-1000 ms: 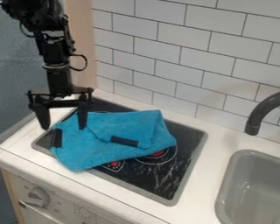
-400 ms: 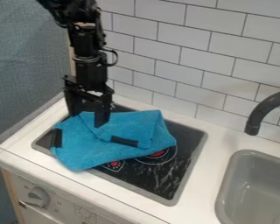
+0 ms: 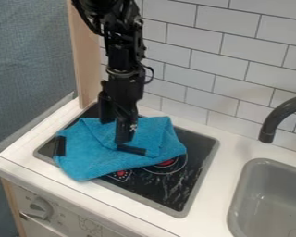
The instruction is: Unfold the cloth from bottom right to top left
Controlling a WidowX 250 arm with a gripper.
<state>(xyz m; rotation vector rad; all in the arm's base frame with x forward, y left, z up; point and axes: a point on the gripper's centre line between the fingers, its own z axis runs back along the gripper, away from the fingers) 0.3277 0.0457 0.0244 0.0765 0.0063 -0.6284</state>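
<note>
Cloth of bright blue fabric lies partly folded on the black stovetop with a grey edge, covering much of its left and middle, and we see a folded layer on top. We find one black strip near the middle of the cloth and another black strip at its left edge. Over the cloth we see the black two-finger gripper pointing down, its fingers apart; the nearer fingertip appears beside the middle strip, though we cannot tell whether it touches the fabric. To the right we see the grey sink below the dark curved faucet.
</note>
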